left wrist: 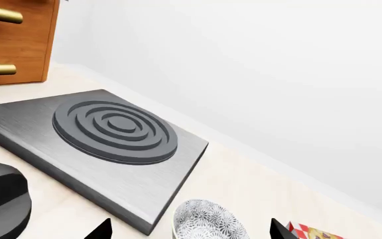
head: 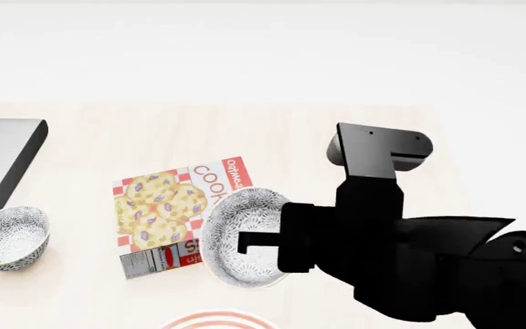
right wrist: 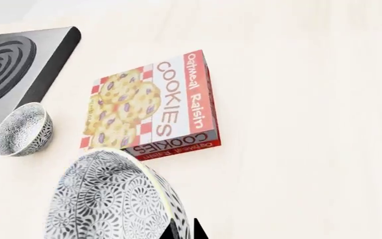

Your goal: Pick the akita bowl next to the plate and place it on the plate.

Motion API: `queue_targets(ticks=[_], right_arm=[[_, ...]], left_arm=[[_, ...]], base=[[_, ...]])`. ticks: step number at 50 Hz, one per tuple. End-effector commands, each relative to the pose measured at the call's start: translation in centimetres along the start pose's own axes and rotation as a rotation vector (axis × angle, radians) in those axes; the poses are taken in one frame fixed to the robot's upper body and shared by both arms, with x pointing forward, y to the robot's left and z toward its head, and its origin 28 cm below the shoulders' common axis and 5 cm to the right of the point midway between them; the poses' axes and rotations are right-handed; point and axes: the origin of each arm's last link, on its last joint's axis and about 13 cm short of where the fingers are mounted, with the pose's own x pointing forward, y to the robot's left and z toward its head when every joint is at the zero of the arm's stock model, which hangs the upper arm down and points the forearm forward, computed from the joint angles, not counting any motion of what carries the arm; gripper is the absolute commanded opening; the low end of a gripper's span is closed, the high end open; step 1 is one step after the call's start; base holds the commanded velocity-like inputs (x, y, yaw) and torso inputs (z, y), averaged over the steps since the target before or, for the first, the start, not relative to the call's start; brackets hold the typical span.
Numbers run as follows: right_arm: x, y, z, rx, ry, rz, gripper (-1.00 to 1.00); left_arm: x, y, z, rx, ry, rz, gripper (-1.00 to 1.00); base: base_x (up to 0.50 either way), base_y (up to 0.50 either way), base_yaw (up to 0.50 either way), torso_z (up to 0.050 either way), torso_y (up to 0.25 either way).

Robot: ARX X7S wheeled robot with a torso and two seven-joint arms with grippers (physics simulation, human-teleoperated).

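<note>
The akita bowl (head: 235,229), grey-and-white patterned, hangs tilted above the counter over the corner of a cookie box, with my right gripper (head: 246,245) shut on its rim. In the right wrist view the bowl's (right wrist: 105,199) patterned inside fills the lower left part, with the right gripper's (right wrist: 184,232) two tips pinched close at its wall. Only the plate's (head: 216,321) red-ringed edge shows, at the near edge of the head view just below the bowl. My left gripper (left wrist: 191,231) is open, and a look-alike bowl (left wrist: 208,223) lies on the counter between its tips.
The look-alike bowl (head: 9,236) stands at the left, beside a grey stove plate (head: 7,154). An oatmeal raisin cookie box (head: 176,209) lies flat mid-counter. A wooden cabinet with brass handles (left wrist: 15,40) stands beyond the stove (left wrist: 115,129). A white wall runs along the back.
</note>
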Motion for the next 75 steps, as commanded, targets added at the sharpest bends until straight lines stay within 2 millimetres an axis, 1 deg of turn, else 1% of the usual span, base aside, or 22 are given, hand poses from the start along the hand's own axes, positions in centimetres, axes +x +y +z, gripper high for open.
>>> queue_targets(ticks=[1, 15, 24, 40, 57, 63, 66, 75], right_arm=[[-0.3, 0.3, -0.9, 0.024, 0.048, 0.093, -1.0], [0.4, 0.3, -2.3, 0.029, 0.111, 0.133, -1.0], [1.1, 0.3, -3.3, 0.03, 0.146, 0.157, -1.0], [1.2, 0.4, -4.9, 0.003, 0.209, 0.206, -1.0], [1.5, 0.1, -6.2, 0.005, 0.26, 0.221, -1.0], [1.6, 0.0, -6.4, 0.001, 0.268, 0.223, -1.0], [1.8, 0.1, -6.5, -0.003, 0.275, 0.223, -1.0], [2.2, 0.1, -6.8, -0.003, 0.28, 0.227, -1.0]], left_arm=[[0.0, 0.0, 0.0, -0.001, 0.001, 0.0, 1.0], [0.2, 0.1, -0.3, -0.002, 0.001, 0.001, 1.0], [0.1, 0.1, -0.1, -0.002, 0.001, 0.001, 1.0], [0.1, 0.1, -0.2, -0.001, 0.001, 0.002, 1.0], [0.1, 0.1, -0.3, 0.0, -0.001, 0.001, 1.0], [0.1, 0.0, 0.0, 0.0, 0.0, 0.001, 1.0], [0.2, 0.2, -0.4, -0.001, 0.0, 0.001, 1.0], [0.2, 0.2, -0.3, 0.0, -0.001, 0.001, 1.0]], base=[[0.0, 0.0, 0.0, 0.0, 0.0], [0.0, 0.0, 0.0, 0.0, 0.0], [0.0, 0.0, 0.0, 0.0, 0.001], [0.0, 0.0, 0.0, 0.0, 0.0], [0.0, 0.0, 0.0, 0.0, 0.001], [0.0, 0.0, 0.0, 0.0, 0.0], [0.0, 0.0, 0.0, 0.0, 0.0], [0.0, 0.0, 0.0, 0.0, 0.0]])
